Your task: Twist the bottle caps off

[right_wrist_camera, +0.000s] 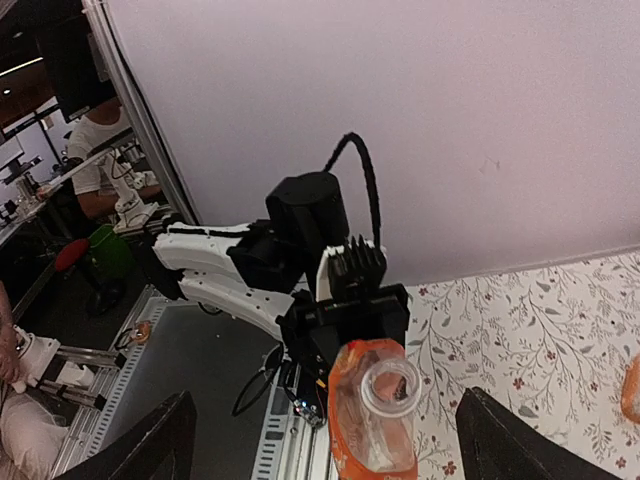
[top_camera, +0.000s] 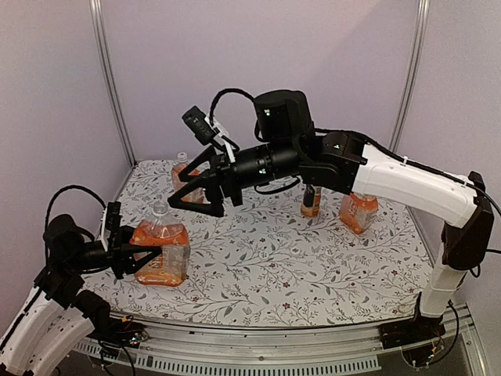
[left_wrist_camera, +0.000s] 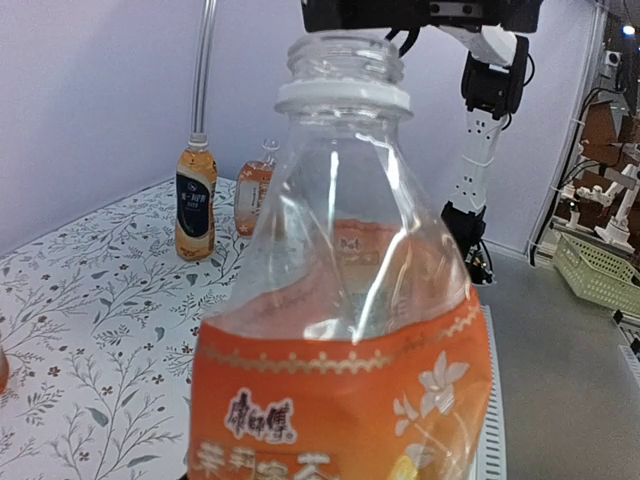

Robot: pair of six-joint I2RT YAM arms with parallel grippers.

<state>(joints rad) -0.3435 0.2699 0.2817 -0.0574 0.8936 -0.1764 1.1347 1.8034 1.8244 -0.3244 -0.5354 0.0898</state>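
At the near left of the patterned table [top_camera: 297, 274], my left pincer [top_camera: 149, 258] is closed from the side on the body of the large orange-labelled bottle [top_camera: 160, 251]. The bottle is held upright above the table. In the left wrist view it fills the frame. Its threaded mouth [left_wrist_camera: 345, 50] stands open above a white collar ring [left_wrist_camera: 343, 97]. My left fingers do not show in that view; the grip is read from the top view.

My right pincer [top_camera: 196, 205] hangs above and just behind this bottle, jaws spread wide, gripping nothing. The right wrist view looks down on the open mouth, with one finger [right_wrist_camera: 150, 445] at each lower corner of the frame, both well apart from the neck.

Bottle caps noted:
- One white cap [top_camera: 182, 157] sits on the far-left bottle [top_camera: 180, 176], which is partly hidden behind my right pincer.
- A pale cap [left_wrist_camera: 198, 141], small in view, tops the slender dark-labelled bottle [left_wrist_camera: 196, 205] right of the centre of the table.
- The fourth bottle [top_camera: 358, 211] stands just beside the slender one. My right arm hides its top from above, and in the left wrist view it is too small to tell.
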